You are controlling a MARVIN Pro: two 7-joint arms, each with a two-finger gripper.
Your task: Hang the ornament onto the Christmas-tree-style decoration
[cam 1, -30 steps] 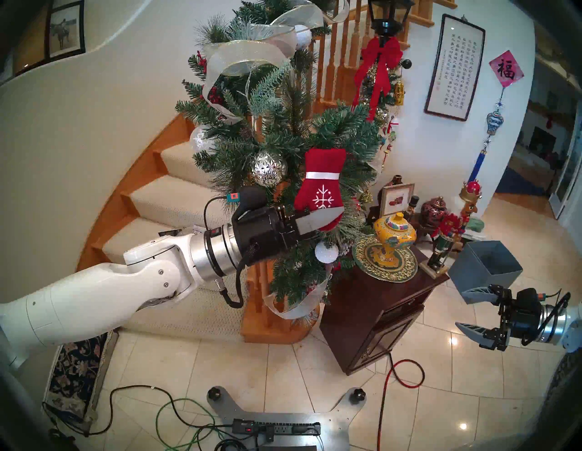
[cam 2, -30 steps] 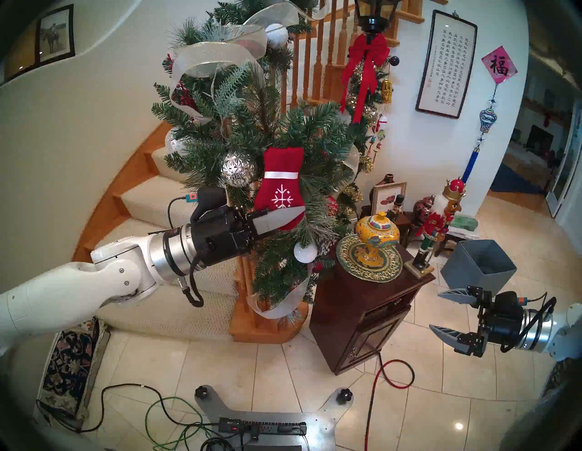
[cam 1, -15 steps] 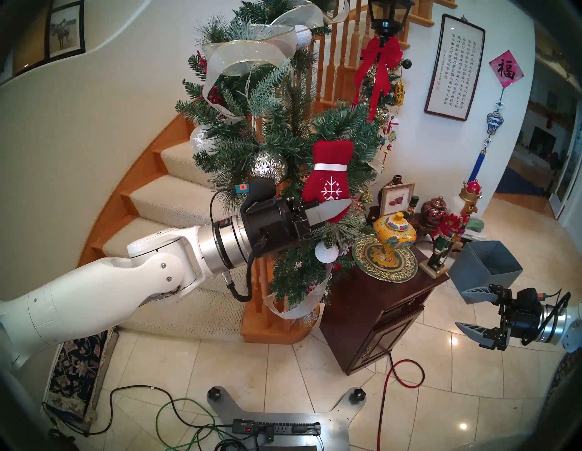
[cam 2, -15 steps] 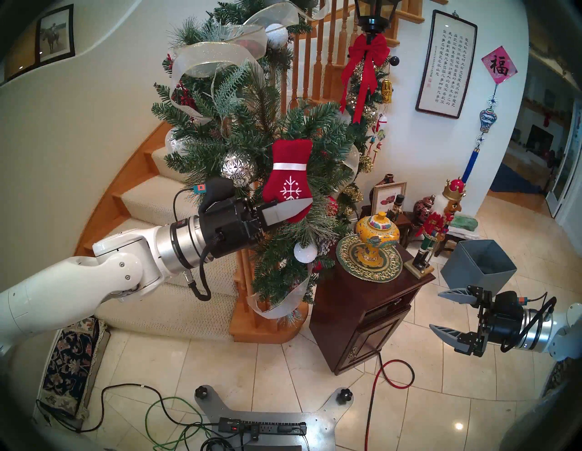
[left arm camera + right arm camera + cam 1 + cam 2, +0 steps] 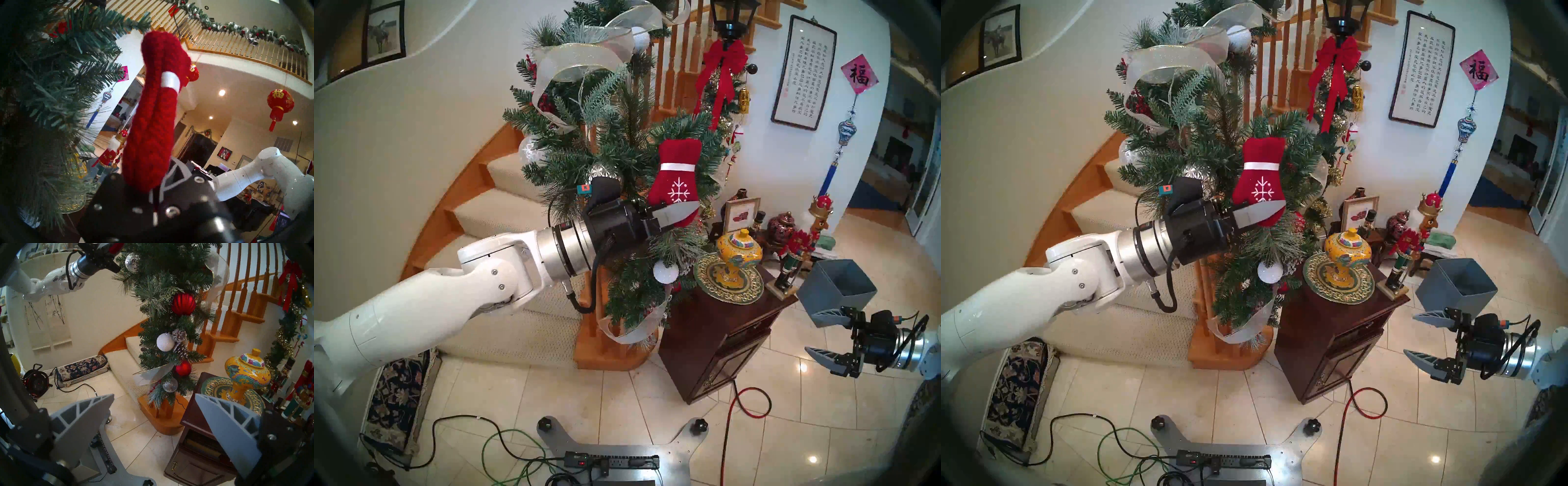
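The ornament is a small red mitten with a white snowflake and a white cuff stripe. It stands cuff-up against the green pine garland on the stair post. My left gripper is shut on the mitten's lower end. In the left wrist view the mitten rises straight out of the shut fingers, with garland branches close on the left. Its thin dark hanging loop is visible above the cuff. My right gripper hangs open and empty low on the right, far from the garland.
A dark wooden cabinet stands right of the post, carrying a yellow lidded jar and nutcracker figures. A grey open box sits above my right gripper. Silver and white balls hang in the garland. Cables cross the tiled floor.
My left arm has risen and reached further right, carrying the mitten higher up into the garland's branches. The right arm has stayed still.
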